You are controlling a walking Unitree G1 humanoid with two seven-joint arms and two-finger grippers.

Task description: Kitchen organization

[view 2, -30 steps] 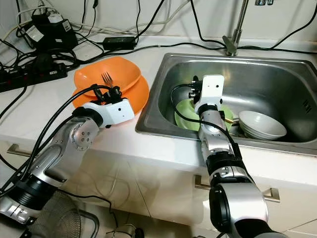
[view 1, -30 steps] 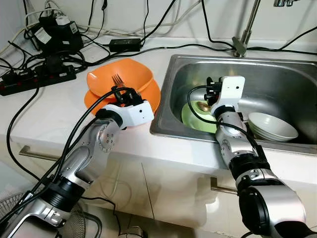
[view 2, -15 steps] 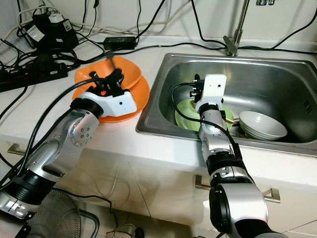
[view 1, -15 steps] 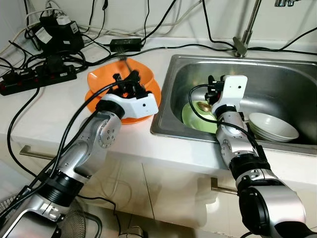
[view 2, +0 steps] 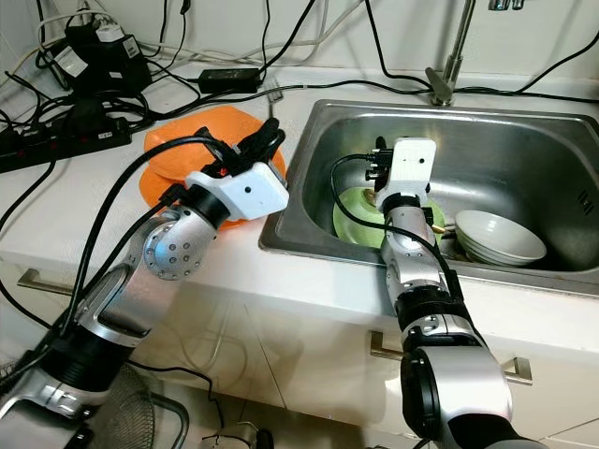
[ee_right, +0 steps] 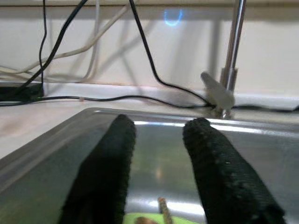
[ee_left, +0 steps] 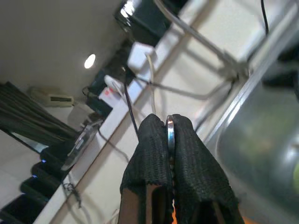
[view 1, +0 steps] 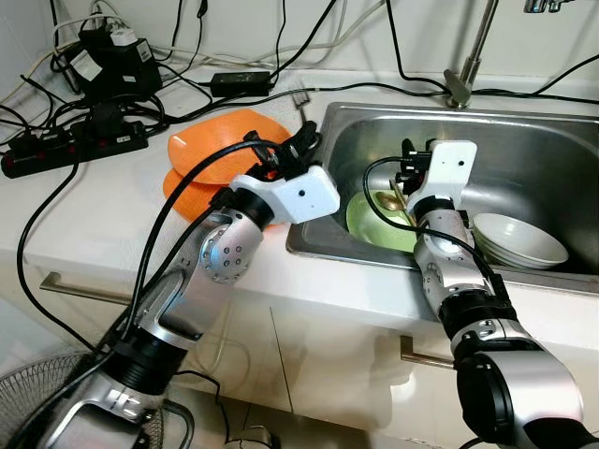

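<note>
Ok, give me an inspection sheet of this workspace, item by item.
Surface: white counter with a steel sink set in it.
Job's things: fork held up near the sink's left rim; orange plates stacked on the counter; green plate and white bowls in the sink.
Clutter: power strip and adapters at the back left of the counter.
Grippers: left gripper shut on the fork; right gripper open, over the green plate.
Cables: black cables run along the counter's back and behind the sink.
Surroundings: tap behind the sink; cabinet doors below; fan on the floor.
</note>
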